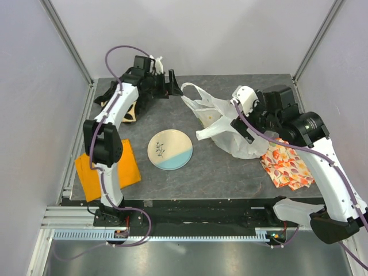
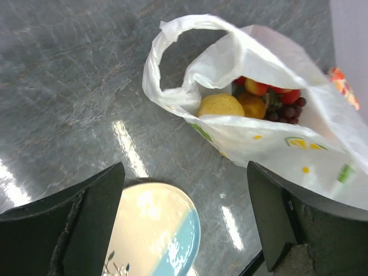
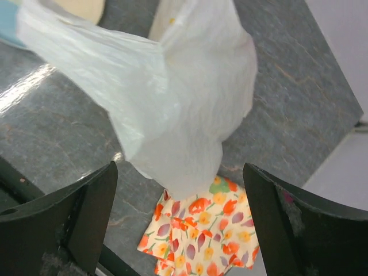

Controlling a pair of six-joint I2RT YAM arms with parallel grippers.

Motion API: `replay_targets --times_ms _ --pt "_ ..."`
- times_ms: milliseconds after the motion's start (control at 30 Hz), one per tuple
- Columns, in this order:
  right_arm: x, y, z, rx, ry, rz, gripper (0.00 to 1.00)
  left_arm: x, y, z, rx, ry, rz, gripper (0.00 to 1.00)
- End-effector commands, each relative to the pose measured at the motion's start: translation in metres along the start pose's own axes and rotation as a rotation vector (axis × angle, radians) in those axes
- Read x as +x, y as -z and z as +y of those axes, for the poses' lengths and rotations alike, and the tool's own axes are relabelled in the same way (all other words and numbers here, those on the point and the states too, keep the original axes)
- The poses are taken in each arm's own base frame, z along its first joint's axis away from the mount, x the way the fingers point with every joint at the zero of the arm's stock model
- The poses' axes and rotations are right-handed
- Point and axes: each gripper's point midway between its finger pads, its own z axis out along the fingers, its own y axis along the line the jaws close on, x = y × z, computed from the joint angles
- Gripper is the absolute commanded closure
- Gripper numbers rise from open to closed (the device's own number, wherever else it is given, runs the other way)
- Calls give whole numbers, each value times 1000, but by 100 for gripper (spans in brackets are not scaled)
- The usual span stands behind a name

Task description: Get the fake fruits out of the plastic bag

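Observation:
The white plastic bag (image 1: 227, 123) lies right of centre with its mouth and handles toward the back left. In the left wrist view the bag (image 2: 270, 144) gapes, and inside it show a yellow lemon (image 2: 221, 105), red fruit pieces (image 2: 270, 88) and dark purple grapes (image 2: 287, 111). My left gripper (image 1: 170, 86) is open and empty, held above the table behind the plate, left of the bag's handles; its jaws (image 2: 184, 221) stand wide apart. My right gripper (image 1: 239, 129) is open and empty over the bag's right part. In the right wrist view (image 3: 181, 224) the bag (image 3: 172, 98) lies just beyond its fingers.
A cream and blue plate (image 1: 169, 149) sits mid-table. An orange cloth (image 1: 106, 167) lies front left. A fruit-patterned cloth (image 1: 287, 164) lies right of the bag, also in the right wrist view (image 3: 207, 236). A dark item (image 1: 115, 100) lies back left. Walls enclose the table.

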Motion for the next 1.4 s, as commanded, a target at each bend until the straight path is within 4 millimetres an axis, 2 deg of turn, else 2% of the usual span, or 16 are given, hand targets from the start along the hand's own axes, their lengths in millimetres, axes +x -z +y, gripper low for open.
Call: replay_targets --times_ms 0,100,200,300,333,367,400,433,500,667,733,867,1000,1100,1233,1367 --pt "-18 -20 42 -187 153 -45 2 -32 74 -37 51 -36 -154 5" --pt "-6 -51 62 -221 244 7 2 -29 94 -33 41 -22 -170 5" --pt "-9 -83 54 -115 326 43 2 -26 114 -24 23 -22 -193 6" --pt "-34 -113 27 58 364 37 23 -23 130 -8 -9 -9 -213 7" --pt "-47 -117 23 68 369 12 44 -18 132 -3 -17 0 -209 7" --pt "-60 -119 25 53 363 -16 54 -20 139 1 -26 0 -222 7" --pt "-88 -117 21 58 349 -73 62 -19 141 2 -24 -2 -224 8" --pt "-101 -115 23 45 333 -103 81 -16 142 4 -26 -2 -221 8" --pt "-134 -100 28 29 330 -193 97 -14 145 0 -15 -28 -220 9" --pt "-160 -30 58 -111 333 -362 100 -1 139 -6 38 -30 -178 9" --pt "-141 -15 80 -182 366 -323 100 4 133 -3 23 -34 -166 9" --pt "-86 4 80 -170 383 -238 100 12 117 -1 -23 -65 -121 8" --pt "1 -10 75 -110 437 -42 100 25 103 7 -74 -83 -84 8" --pt "41 -6 81 -116 460 -10 100 36 92 12 -84 -82 -59 8" --pt "57 -14 88 -131 427 18 80 32 75 -2 -27 -146 -38 7" --pt "54 -23 88 -129 433 20 76 36 55 -27 52 -219 -2 7"
